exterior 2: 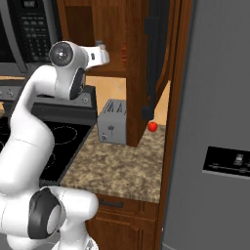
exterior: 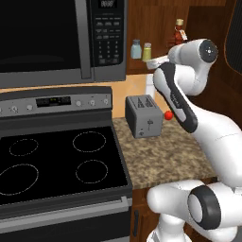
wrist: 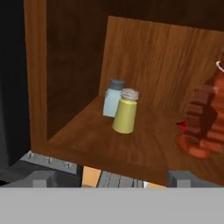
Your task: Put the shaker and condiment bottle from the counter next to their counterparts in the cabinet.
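- near the base, the speckled surface [exterior: 160,156] carries a grey toaster [exterior: 143,116], and a small red ball [exterior: 168,115] lies just beside it. no shaker or bottle stands on this surface, so i judge both placings are done.
- the black stovetop [exterior: 56,165] is left of the surface, with the microwave [exterior: 56,38] above it.
- higher up, the white arm reaches to the open cabinet [wrist: 144,52]. the gripper [wrist: 111,177] is in front of the shelf edge, its jaws stand wide apart and nothing is between them.
- on the shelf board [wrist: 87,135], the yellow-green shaker [wrist: 125,110] stands upright, touching or almost touching the pale blue shaker [wrist: 113,98] behind it.
- to the right on the same shelf, the amber-red condiment bottle [wrist: 205,120] stands upright. a small red piece [wrist: 182,127] shows at its left side; it may be the red counterpart, but it is mostly hidden and i cannot tell.
- risk: the fingers are low and near the shelf edge. if the hand goes forward or turns, it may hit the yellow-green shaker and push it over onto the blue one.
- risk: the bottle is tall and narrow, near the hand's right side. a wide swing of the arm while leaving could knock it down or off the shelf.
- a straight move back looks safest.
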